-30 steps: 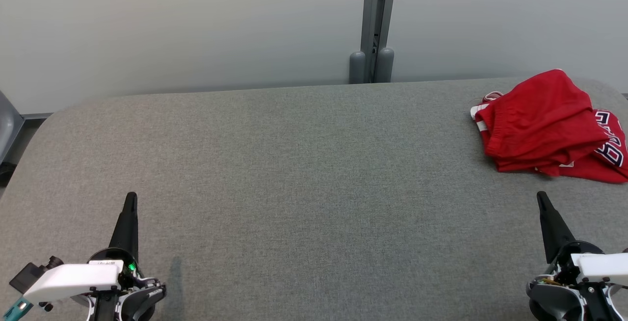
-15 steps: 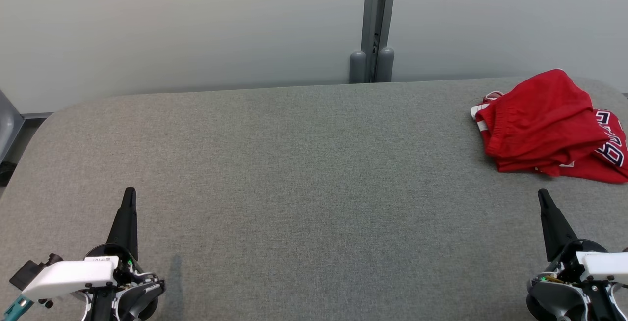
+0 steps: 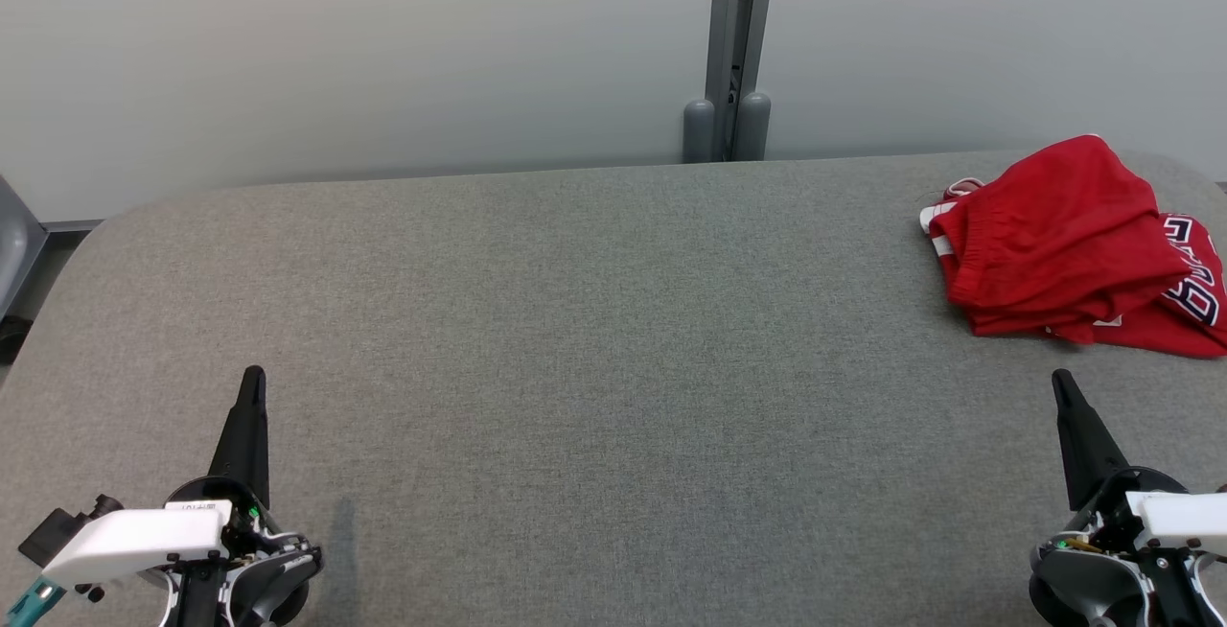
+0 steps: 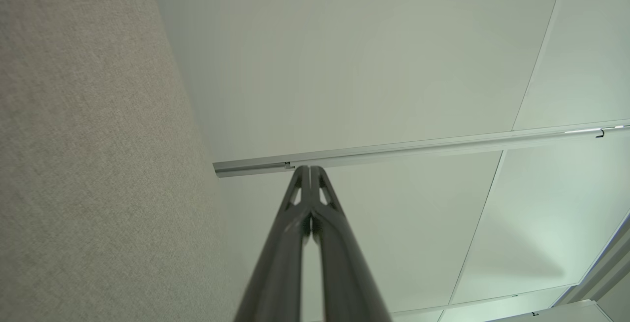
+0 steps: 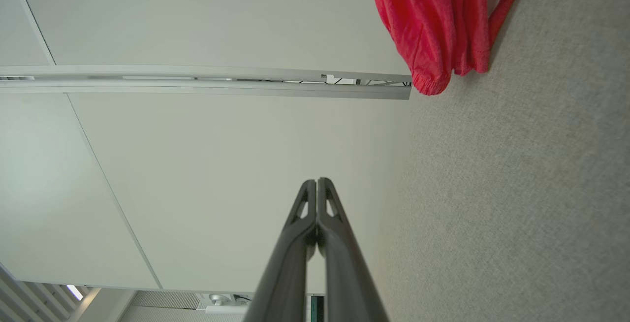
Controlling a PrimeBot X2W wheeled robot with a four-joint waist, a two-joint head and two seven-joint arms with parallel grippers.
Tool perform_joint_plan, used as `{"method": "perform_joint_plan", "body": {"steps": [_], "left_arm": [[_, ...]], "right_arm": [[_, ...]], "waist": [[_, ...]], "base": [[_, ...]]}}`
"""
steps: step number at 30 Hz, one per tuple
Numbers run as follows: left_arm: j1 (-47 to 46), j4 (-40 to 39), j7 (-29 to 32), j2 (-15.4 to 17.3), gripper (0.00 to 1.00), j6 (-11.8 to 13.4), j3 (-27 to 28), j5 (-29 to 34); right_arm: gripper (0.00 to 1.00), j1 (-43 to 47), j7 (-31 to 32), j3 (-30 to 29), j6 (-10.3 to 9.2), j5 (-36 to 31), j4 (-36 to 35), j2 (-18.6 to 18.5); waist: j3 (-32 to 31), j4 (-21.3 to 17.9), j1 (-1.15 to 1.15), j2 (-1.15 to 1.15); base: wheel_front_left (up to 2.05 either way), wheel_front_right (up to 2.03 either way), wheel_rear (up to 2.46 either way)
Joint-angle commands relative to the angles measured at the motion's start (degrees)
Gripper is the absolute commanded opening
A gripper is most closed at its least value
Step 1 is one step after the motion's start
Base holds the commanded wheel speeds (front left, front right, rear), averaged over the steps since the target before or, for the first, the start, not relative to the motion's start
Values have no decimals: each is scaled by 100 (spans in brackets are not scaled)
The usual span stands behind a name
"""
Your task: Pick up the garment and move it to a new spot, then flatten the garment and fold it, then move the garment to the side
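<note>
The garment [image 3: 1074,239], red with white and dark lettering, lies crumpled in a heap at the far right of the grey table [image 3: 594,339]. In the right wrist view the garment [image 5: 443,21] shows at the top. My right gripper [image 3: 1060,380] sits at the lower right, shut and empty, its tip a short way in front of the heap and apart from it. Its fingertips [image 5: 316,182] press together. At the lower left my left gripper [image 3: 253,374] is shut too, with nothing in it, far from the garment. The left gripper [image 4: 310,168] shows its tips touching.
A pale partition wall with a grey metal post [image 3: 736,47] stands behind the table's far edge. The table's rounded left corner [image 3: 105,224] falls off to a grey object on the floor.
Both grippers rose slightly in the head view between the oldest frame and half a second ago. Since then nothing has moved. The garment lies as before.
</note>
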Motion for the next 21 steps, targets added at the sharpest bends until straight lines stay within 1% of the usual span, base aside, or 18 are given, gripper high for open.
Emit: {"method": "perform_joint_plan", "body": {"steps": [1, 21], "left_arm": [[-51, 3, 21, 32, 0, -29, 23, -5], [-51, 3, 20, 32, 0, -29, 22, -6]], "right_arm": [[0, -44, 28, -11, 2, -8, 13, -4], [0, -47, 34, -25, 2, -22, 14, 5]], "waist": [[0, 0, 0, 0], [0, 0, 0, 0]], "base": [[0, 0, 0], [0, 0, 0]]}}
